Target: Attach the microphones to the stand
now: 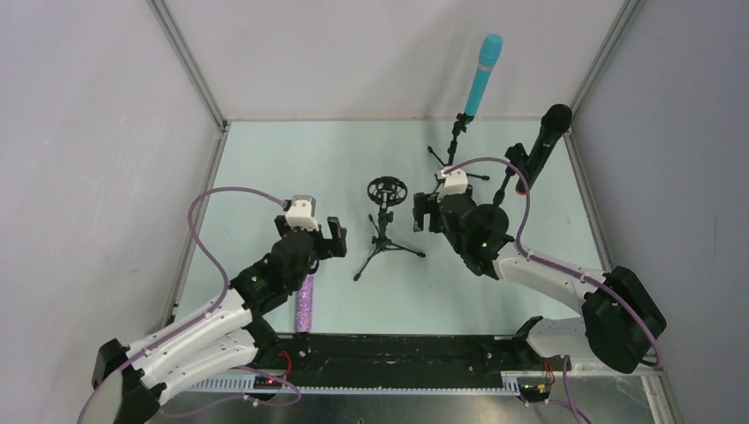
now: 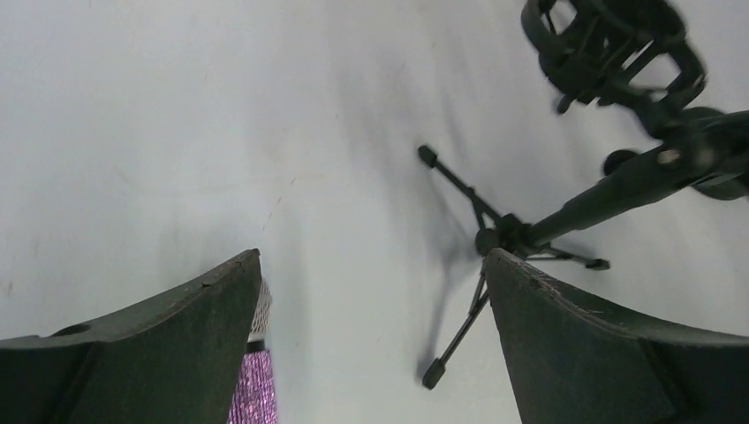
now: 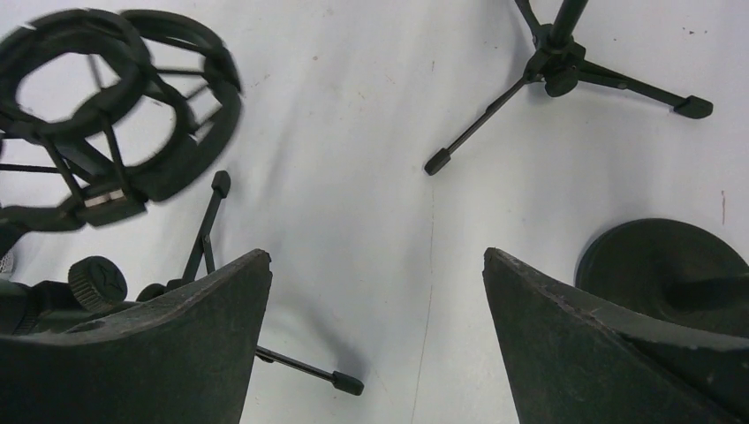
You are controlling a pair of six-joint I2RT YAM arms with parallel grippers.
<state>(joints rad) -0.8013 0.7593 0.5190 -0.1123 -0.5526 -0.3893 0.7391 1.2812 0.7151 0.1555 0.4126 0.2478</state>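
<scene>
The light cyan-blue microphone (image 1: pixel 483 75) stands tilted in the clip of a small tripod stand (image 1: pixel 457 140) at the back. The black microphone (image 1: pixel 546 140) sits in a round-base stand at the back right. The purple glitter microphone (image 1: pixel 306 303) lies on the table under my left arm; its mesh head and body show beside my left finger in the left wrist view (image 2: pixel 256 384). The middle tripod stand (image 1: pixel 385 240) carries an empty shock mount (image 1: pixel 387 189). My left gripper (image 1: pixel 325 237) is open and empty left of that stand. My right gripper (image 1: pixel 426 215) is open and empty to its right.
Grey walls close in the mat on three sides. The round stand base (image 3: pixel 662 265) lies just right of my right fingers. The middle stand's legs (image 2: pixel 459 340) spread toward my left gripper (image 2: pixel 371 265). The back tripod's legs (image 3: pixel 556 66) are ahead of my right gripper (image 3: pixel 375 256).
</scene>
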